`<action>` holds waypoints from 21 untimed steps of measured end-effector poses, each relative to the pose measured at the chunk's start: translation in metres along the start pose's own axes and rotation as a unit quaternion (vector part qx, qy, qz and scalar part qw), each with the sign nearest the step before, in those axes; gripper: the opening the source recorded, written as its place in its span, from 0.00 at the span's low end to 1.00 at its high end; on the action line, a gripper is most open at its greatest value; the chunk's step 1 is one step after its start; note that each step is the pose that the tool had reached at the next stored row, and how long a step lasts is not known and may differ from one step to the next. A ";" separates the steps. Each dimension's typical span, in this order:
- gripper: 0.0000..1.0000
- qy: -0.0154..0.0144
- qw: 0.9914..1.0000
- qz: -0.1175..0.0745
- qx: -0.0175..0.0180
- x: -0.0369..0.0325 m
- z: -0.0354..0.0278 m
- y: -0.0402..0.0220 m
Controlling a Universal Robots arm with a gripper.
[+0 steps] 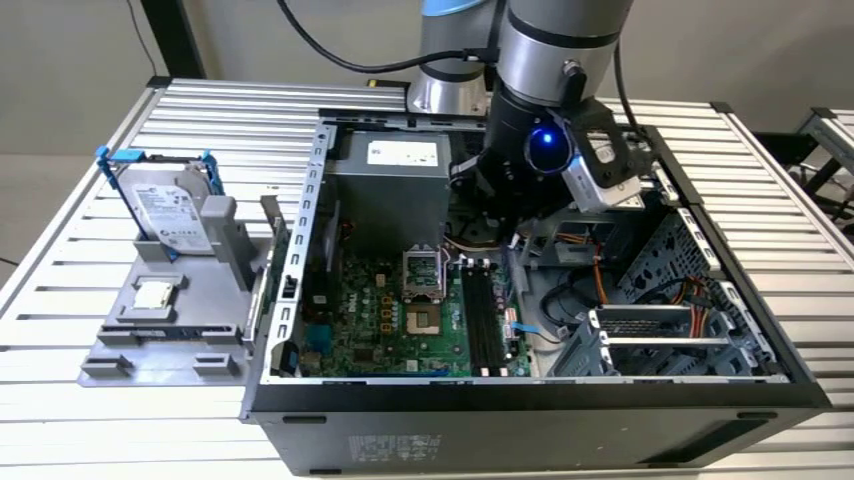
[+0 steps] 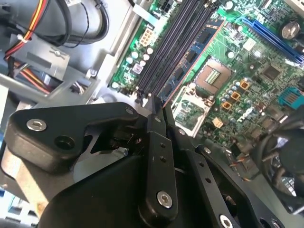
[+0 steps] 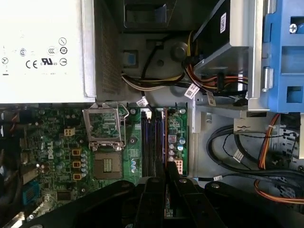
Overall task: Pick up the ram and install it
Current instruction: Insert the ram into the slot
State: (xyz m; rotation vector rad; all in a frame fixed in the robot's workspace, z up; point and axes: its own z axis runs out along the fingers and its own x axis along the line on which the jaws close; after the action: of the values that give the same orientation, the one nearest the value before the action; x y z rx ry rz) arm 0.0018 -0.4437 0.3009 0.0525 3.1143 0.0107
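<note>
Open desktop computer case (image 1: 534, 410) lying on a slatted metal tabletop (image 1: 781, 190), with the robot arm (image 1: 561, 60) reaching down into it.

**Tool.** In both wrist views the tool (image 2: 156, 107) (image 3: 165, 168) is drawn narrow, and its two black fingers (image 2: 153, 124) are pinched on one end of the ram (image 2: 190, 58) (image 3: 165, 142).

**Ram.** The ram is a thin bluish stick with dark chips and a reddish edge. It is seen nearly edge-on and runs lengthwise along the black memory slots (image 2: 173, 45) (image 3: 152, 142) (image 1: 483, 320) of the green motherboard (image 1: 360, 310). It lies over the slots on the side nearer the processor socket in the second wrist view. Whether it touches a slot or hangs just above cannot be told.

**Motherboard.** The processor socket (image 2: 213, 76) (image 3: 107, 166) lies beside the slots, and its metal retaining frame (image 3: 104, 126) is swung open.

**Print.**
- The silver power supply (image 3: 42, 47) (image 1: 400, 155) carries a white label with certification marks.
- Small white tags hang on the cables (image 3: 192, 90) near the blue drive bay (image 3: 285, 57).
- White lettering is printed on the motherboard.

**Outside the case.** Toward the exterior view's left, a grey stand (image 1: 160, 330) on the tabletop holds three things, well apart from the tool:
- a silver hard drive (image 1: 174, 210) with a labelled face, upright in a blue frame;
- a small square silver chip (image 1: 156, 293);
- a long thin stick, lying in front of the chip.
</note>
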 end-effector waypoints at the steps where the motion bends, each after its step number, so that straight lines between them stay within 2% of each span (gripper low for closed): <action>1: 0.00 0.000 1.000 0.001 0.000 0.0000 0.0018 -0.0009; 6: 0.00 0.000 1.000 0.002 0.000 -0.0007 0.0103 -0.0045; 15: 0.00 0.000 1.000 0.003 0.000 -0.0065 0.0251 -0.0097; 21: 0.00 0.000 1.000 0.003 0.000 -0.0084 0.0360 -0.0115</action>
State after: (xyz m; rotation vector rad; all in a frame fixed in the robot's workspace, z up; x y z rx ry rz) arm 0.0108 -0.4552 0.2651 0.0605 3.1140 0.0106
